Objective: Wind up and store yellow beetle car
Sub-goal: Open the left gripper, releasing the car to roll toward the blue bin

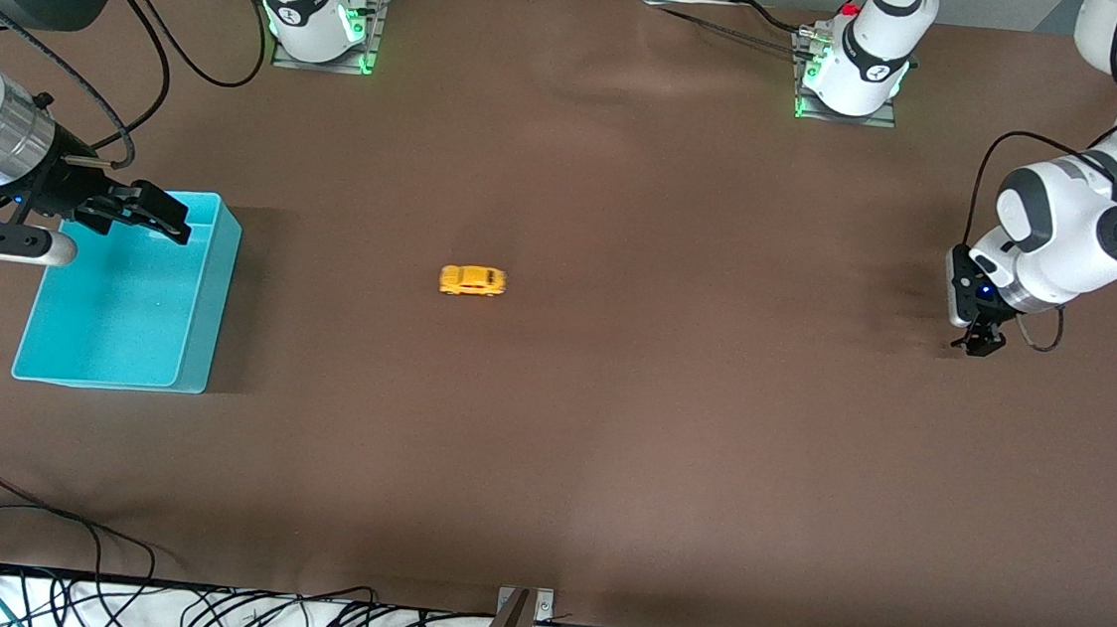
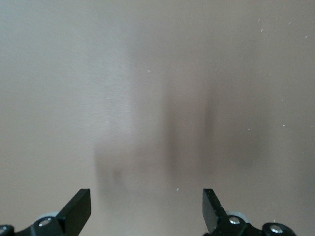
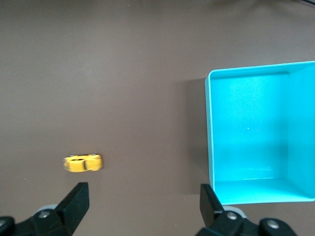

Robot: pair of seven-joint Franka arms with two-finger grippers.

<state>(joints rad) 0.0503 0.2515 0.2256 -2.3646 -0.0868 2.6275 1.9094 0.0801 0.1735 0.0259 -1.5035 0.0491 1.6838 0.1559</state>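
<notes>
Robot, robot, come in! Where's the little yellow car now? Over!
Left gripper open, over bare table. Right gripper open over turquoise plastic bin. Tiny yellow beetle toy car mid-table, untouched. Nothing in the way.

Even overhead light fills the scene, with a paler sheen on the brown matte tabletop (image 1: 609,437) toward its front edge. The turquoise plastic bin (image 1: 204,325) casts a soft shadow toward the table's middle. The left wrist view is washed out and hazy, showing only smeared dark shadows on the tabletop (image 2: 157,73).
</notes>
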